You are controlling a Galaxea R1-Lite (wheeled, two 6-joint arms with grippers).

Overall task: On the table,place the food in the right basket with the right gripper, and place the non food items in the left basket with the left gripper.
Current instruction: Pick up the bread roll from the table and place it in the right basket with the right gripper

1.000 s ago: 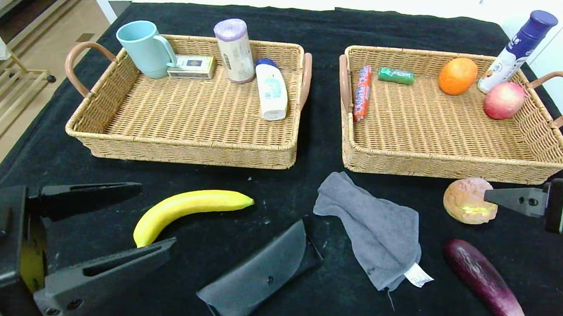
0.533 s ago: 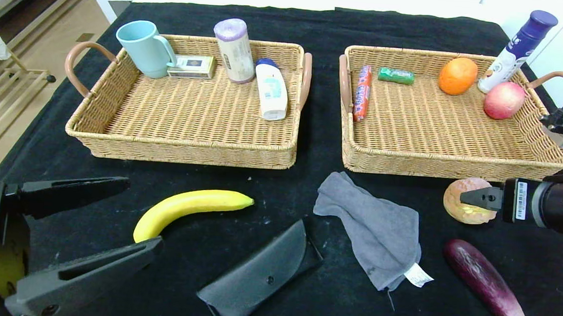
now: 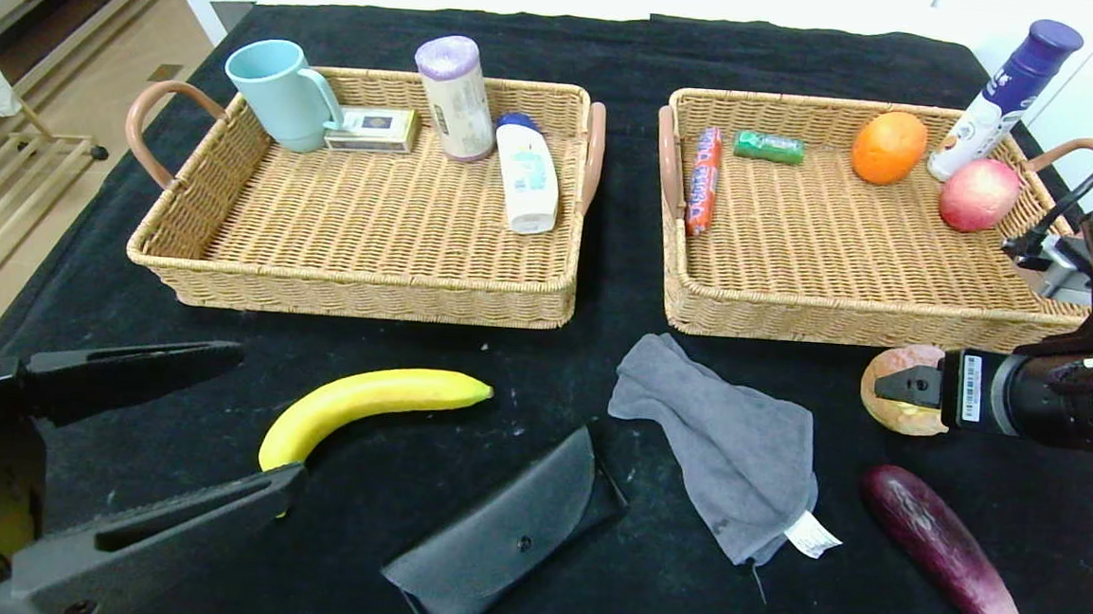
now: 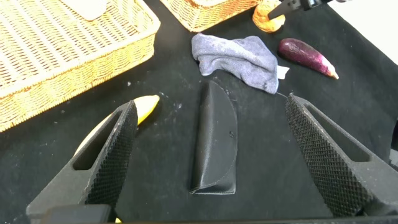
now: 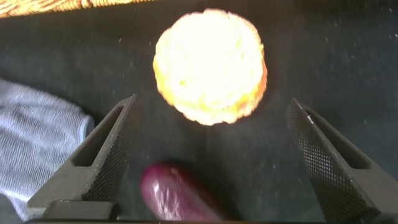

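Observation:
A round bread bun [image 3: 896,414] lies on the black table in front of the right basket [image 3: 869,308]. My right gripper [image 3: 893,383] hangs over the bun, open and empty; in the right wrist view the bun [image 5: 210,65] sits just beyond the open gripper [image 5: 211,162], with the purple eggplant [image 5: 177,196] between the fingers. My left gripper [image 3: 271,416] is open and empty at the near left, above the banana [image 3: 380,396] and the black glasses case [image 4: 216,140]. The left basket [image 3: 349,278] stands at the back left.
A grey cloth [image 3: 727,451] lies in the middle front, and the eggplant [image 3: 949,559] at the front right. The left basket holds a mug, a box, a roll and a bottle. The right basket holds an orange, an apple, snacks and a bottle.
My right gripper has moved left over the bun, and more of its arm has come into view. My left gripper has hardly moved.

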